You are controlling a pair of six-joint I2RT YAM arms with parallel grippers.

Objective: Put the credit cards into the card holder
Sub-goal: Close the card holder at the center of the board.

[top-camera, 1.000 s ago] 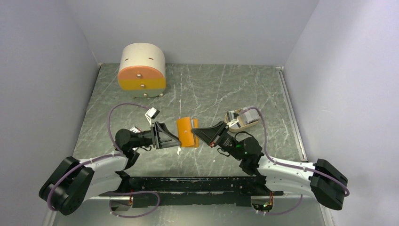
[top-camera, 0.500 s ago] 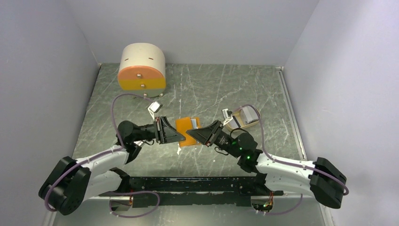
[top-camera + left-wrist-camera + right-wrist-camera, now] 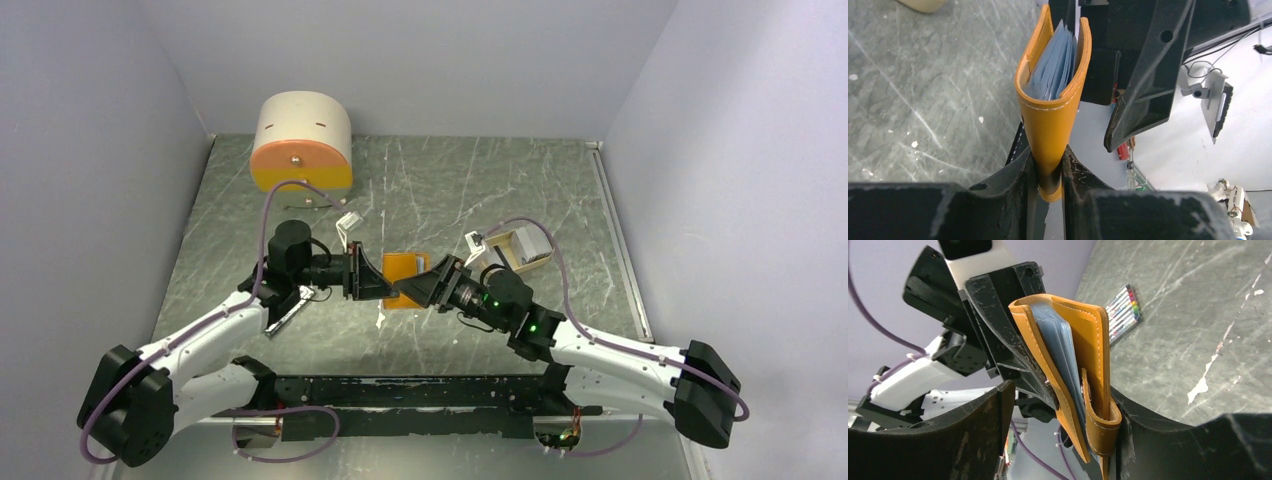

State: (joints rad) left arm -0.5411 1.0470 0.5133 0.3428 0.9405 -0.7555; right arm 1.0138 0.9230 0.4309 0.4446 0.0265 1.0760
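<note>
Left end effector (image 3: 1049, 172): black plastic fingers (image 3: 1010, 177) clamped on the folded spine of the card holder (image 3: 1053, 115), which is held clear of the bench (image 3: 923, 100) between the two arms. Holder is orange-tan, smooth and leather-like, with white stitching along the edge and a U-shaped section. Thin pale blue leaves are fanned inside; cannot tell cards from sleeves. Snap tab (image 3: 1100, 420) curls round the free edge.

Right end effector (image 3: 1063, 395): jaws spread wide either side of the holder, one finger clear of it, the other close against the tab side; no grip.

Bench is dark grey-green stone pattern with white veins, scuffed. Credit cards (image 3: 531, 241), pale grey flat rectangles, sit in the tan rectangular tray (image 3: 517, 265), right of the holder and apart from it. Pack of coloured pens (image 3: 1124, 310) lies flat on the bench.

Versus one second ago: left jaws were open beside the holder, now clamped; right jaws were on it, now released. Both arms reach further out, left elbow nearer the round drawer box (image 3: 301, 140)
</note>
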